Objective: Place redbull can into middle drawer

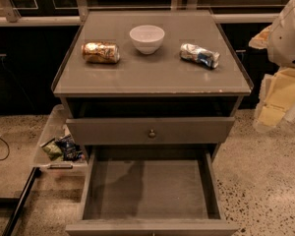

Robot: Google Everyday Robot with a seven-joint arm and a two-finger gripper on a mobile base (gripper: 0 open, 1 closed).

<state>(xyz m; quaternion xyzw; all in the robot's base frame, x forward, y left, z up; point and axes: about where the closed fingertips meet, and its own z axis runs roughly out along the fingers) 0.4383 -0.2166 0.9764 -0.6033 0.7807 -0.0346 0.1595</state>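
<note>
Left of far-right tool (274,104), crumpled silver-blue redbull can (200,55)

The arm (289,31) comes in at the right edge of the view, and only part of it is in frame. Its upper section is a bulky, rounded white housing with a small dark spot near its lower edge. Below it sits the end effector (277,100), pale and blocky, slanting down and to the left with its lowest tip at the bottom left. It hangs in the air, touching nothing.
</note>
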